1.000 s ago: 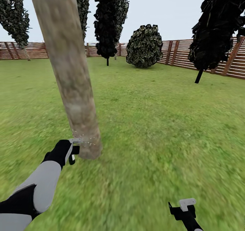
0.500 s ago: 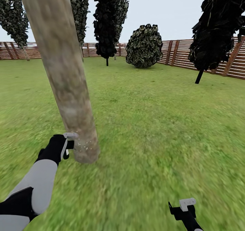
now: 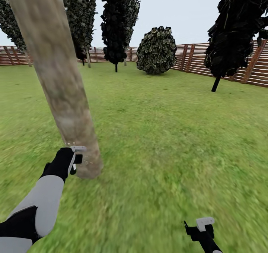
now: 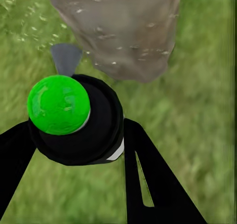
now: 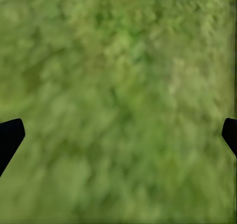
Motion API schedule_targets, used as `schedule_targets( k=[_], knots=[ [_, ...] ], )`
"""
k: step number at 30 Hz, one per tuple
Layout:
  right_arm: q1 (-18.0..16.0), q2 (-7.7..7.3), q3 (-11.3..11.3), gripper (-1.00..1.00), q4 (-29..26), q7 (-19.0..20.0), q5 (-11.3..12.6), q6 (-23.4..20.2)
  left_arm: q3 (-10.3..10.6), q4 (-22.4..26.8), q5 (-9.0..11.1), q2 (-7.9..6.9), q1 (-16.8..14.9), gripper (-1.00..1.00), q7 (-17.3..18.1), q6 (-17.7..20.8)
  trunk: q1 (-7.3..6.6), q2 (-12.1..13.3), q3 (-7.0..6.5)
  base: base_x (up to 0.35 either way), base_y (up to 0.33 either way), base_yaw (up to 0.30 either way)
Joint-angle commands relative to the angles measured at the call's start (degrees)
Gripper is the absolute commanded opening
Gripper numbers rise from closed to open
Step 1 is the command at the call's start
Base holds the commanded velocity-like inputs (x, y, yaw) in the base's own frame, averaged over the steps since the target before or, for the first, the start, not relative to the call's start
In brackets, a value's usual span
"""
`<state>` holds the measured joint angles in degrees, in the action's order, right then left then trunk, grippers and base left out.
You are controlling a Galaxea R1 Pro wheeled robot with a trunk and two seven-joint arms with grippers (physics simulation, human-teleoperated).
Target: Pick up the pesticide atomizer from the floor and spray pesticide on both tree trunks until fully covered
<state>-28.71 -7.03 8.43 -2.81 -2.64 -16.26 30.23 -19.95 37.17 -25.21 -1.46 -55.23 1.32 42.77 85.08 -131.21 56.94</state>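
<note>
Fenced green lawn (image 3: 167,133) is being shown, where the pesticide atomizer (image 4: 74,117) is being gripped by the left gripper (image 3: 76,160) just beside the tree trunk (image 3: 61,92) base, pale pesticide specks (image 3: 87,161) are being scattered there, and the right gripper (image 3: 201,228) is being held spread over grass.

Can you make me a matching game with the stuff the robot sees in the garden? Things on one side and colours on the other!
Things:
1. tree trunk
2. atomizer's round knob
3. fence
4. grass

Colours:
A. reddish brown slats
B. bright shiny green
C. pale beige-grey
D. blurry mottled green

Pairs: 1-C, 2-B, 3-A, 4-D
</note>
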Motion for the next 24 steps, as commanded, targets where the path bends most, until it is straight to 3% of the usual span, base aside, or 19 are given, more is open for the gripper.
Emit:
schedule_targets(
  k=[1,11,24],
  knots=[
    [0.0,0.00,0.0,1.00,0.0,0.0,0.0,0.0,0.1,0.0,0.0,-0.04,0.0,-1.00,0.0,0.0,0.00,0.0,0.00,0.000,-0.273,0.000],
    [0.0,0.00,0.0,1.00,-0.1,0.0,0.0,0.0,0.0,-0.1,0.0,-0.12,0.0,-1.00,-0.1,-0.1,0.00,0.0,0.00,0.000,-0.273,0.200],
    [0.0,0.00,0.0,1.00,-0.1,0.0,0.0,0.0,-0.5,-0.1,-0.1,-0.57,0.2,-1.00,-0.3,-0.2,0.00,0.0,0.00,0.061,-0.273,0.009]
  ],
)
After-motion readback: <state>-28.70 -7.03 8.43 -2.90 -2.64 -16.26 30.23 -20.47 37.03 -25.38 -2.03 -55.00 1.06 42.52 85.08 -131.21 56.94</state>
